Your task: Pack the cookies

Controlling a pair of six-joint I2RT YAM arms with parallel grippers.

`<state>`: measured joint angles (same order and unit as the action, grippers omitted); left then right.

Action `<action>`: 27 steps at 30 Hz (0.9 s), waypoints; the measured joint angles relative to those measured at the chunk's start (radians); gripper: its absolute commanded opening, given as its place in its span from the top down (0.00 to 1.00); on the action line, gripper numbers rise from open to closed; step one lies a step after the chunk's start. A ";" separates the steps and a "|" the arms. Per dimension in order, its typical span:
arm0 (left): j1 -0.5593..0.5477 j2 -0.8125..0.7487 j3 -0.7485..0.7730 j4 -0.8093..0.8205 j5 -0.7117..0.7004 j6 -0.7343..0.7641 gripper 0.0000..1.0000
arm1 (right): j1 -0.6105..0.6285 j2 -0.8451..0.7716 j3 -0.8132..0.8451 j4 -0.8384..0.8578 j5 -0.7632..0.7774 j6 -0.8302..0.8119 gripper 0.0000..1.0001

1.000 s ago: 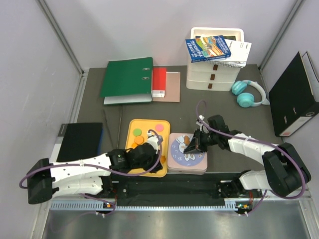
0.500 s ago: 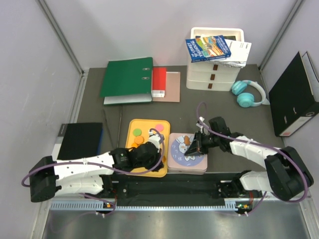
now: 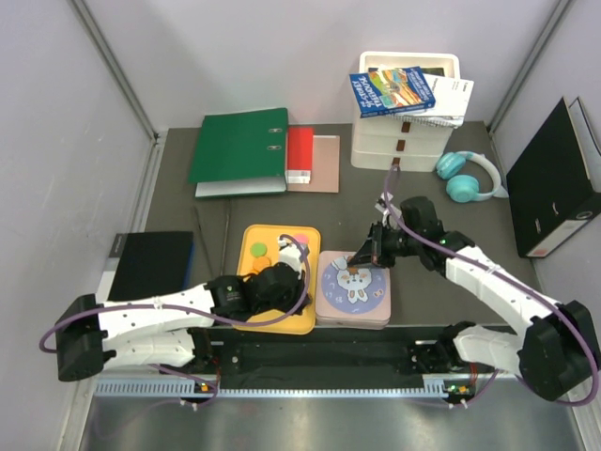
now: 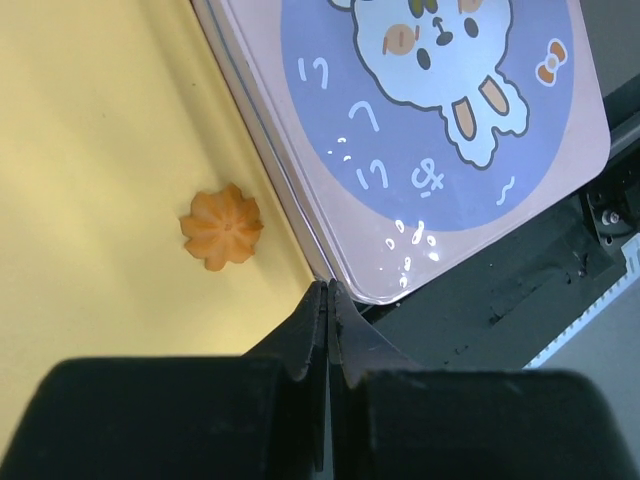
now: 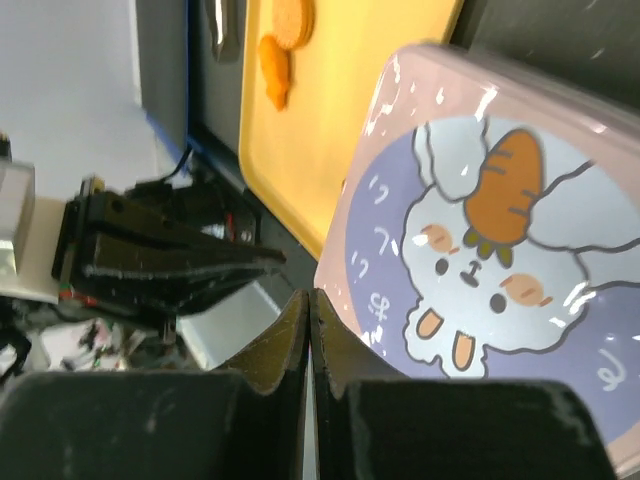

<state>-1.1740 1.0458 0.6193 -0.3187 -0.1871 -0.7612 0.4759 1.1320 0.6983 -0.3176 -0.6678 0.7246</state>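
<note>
The cookies lie on a yellow tray [image 3: 252, 324]: a green one [image 3: 257, 250], a pink one [image 3: 300, 239] and orange ones [image 3: 263, 264]. An orange flower cookie [image 4: 221, 226] shows in the left wrist view, and more orange cookies [image 5: 275, 72] show in the right wrist view. A pink tin [image 3: 354, 287] with a bunny lid [image 4: 430, 130] stands closed to the right of the tray. My left gripper [image 3: 293, 293] is shut and empty, low over the tray's right edge by the tin [image 4: 327, 290]. My right gripper [image 3: 364, 256] is shut and empty above the tin's far edge [image 5: 308, 297].
A green binder [image 3: 239, 150], a red box [image 3: 300, 155] and a white drawer unit [image 3: 404, 113] with books stand at the back. Teal headphones [image 3: 465, 177] and a black binder [image 3: 554, 183] are at the right. A black notebook [image 3: 150, 266] lies at the left.
My right gripper has lifted off the tin lid and drawn back toward the tin's far edge. My left gripper has shifted slightly over the tray.
</note>
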 measured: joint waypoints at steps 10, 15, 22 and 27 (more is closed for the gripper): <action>-0.019 0.098 0.026 0.005 0.055 0.140 1.00 | -0.020 0.264 0.428 -0.285 0.283 -0.061 1.00; -0.058 0.006 -0.089 0.090 0.049 0.163 1.00 | -0.040 0.418 0.586 -0.373 0.372 -0.080 1.00; -0.063 -0.104 -0.123 0.109 -0.026 0.133 1.00 | -0.109 0.388 0.495 -0.327 0.307 -0.078 1.00; -0.063 -0.087 -0.050 0.074 -0.142 0.082 1.00 | -0.119 0.240 0.264 -0.245 0.252 -0.075 1.00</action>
<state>-1.2369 0.9585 0.5697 -0.2443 -0.3286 -0.6792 0.3569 1.3724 0.9619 -0.5621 -0.4160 0.6498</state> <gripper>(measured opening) 0.010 0.003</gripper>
